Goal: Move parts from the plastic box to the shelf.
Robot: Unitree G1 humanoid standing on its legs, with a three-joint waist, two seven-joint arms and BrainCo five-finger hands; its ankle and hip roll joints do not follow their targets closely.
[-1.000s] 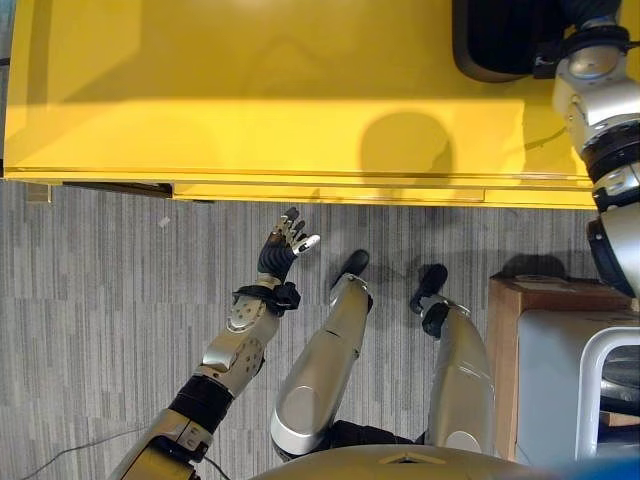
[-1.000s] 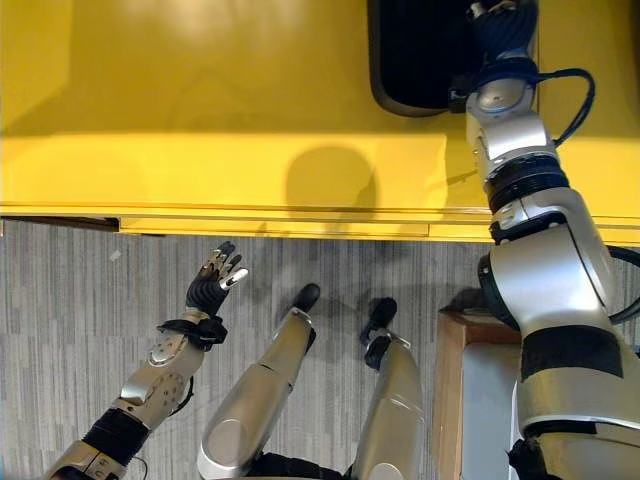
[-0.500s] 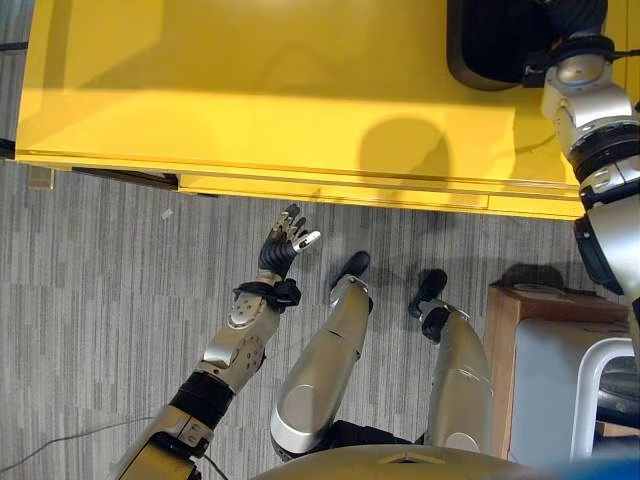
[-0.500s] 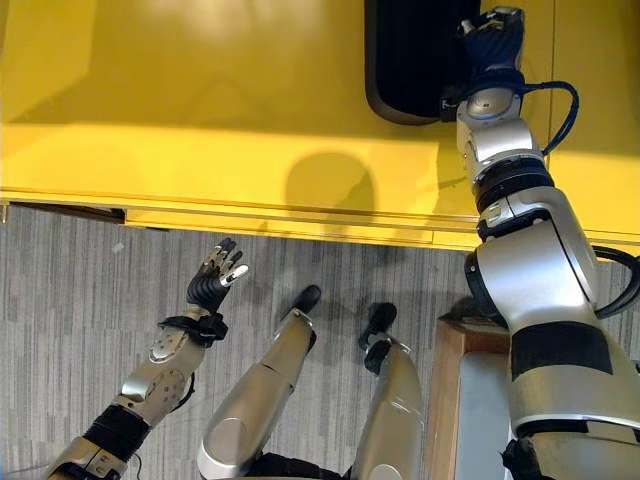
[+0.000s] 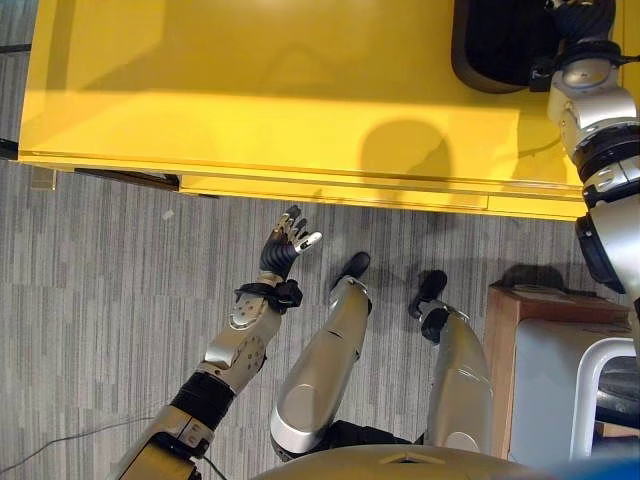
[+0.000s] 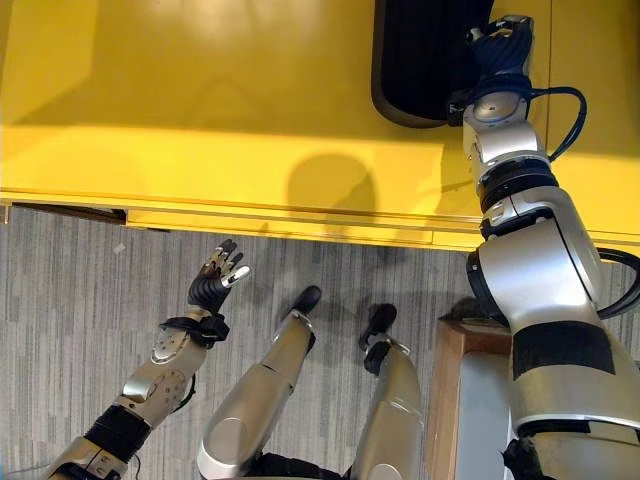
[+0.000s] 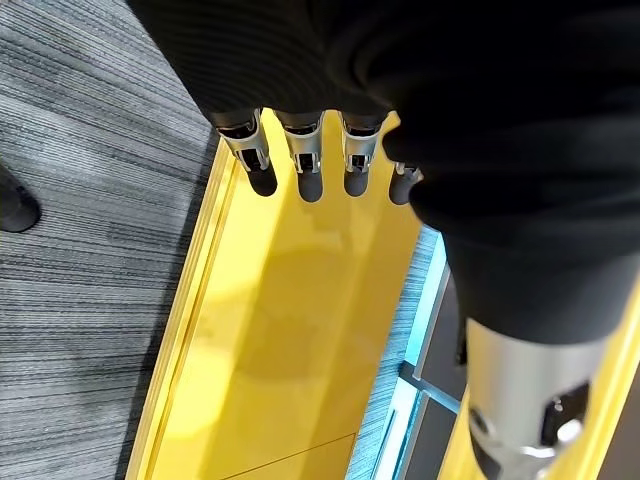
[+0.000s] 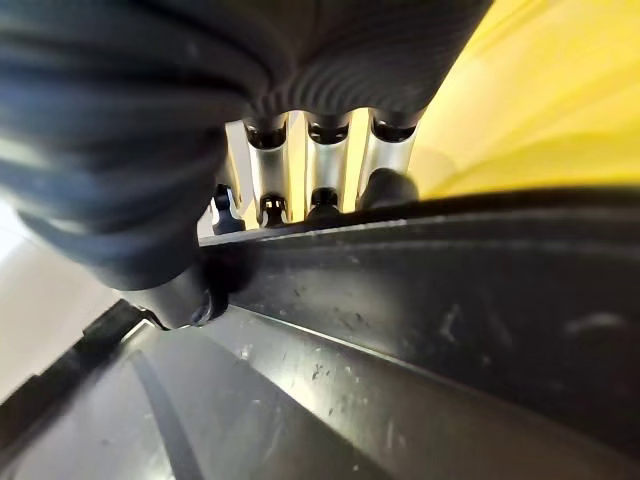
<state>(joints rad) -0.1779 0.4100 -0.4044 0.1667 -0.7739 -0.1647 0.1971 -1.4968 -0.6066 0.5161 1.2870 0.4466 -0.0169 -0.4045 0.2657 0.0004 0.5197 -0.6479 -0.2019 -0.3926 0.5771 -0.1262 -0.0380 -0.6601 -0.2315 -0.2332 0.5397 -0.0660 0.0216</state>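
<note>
The left hand (image 5: 282,250) hangs over the grey carpet (image 5: 90,290) at about 7 o'clock from the middle of the head views, just short of the near edge of the yellow table (image 5: 250,90). Its fingers are spread and nearly straight, pointing toward 12 o'clock, and they hold nothing. In the left wrist view the fingers (image 7: 305,160) reach out over the table's edge without touching it.

The table runs across the whole upper half of the scene. At about 1 o'clock on it sits the black box (image 6: 420,60), with a smooth surface and rounded corners.

The right hand (image 6: 500,45) is at the box's right-hand rim, at about 1 o'clock, the arm stretched out across the table. In the right wrist view the fingers (image 8: 320,165) bend down over the box's dark, scuffed rim and their tips are hidden behind it, so I cannot tell whether they are clamped on anything.

At 4 o'clock, beside the table, stands a brown wooden stand (image 5: 510,310) with a grey case (image 5: 545,380) on it.
</note>
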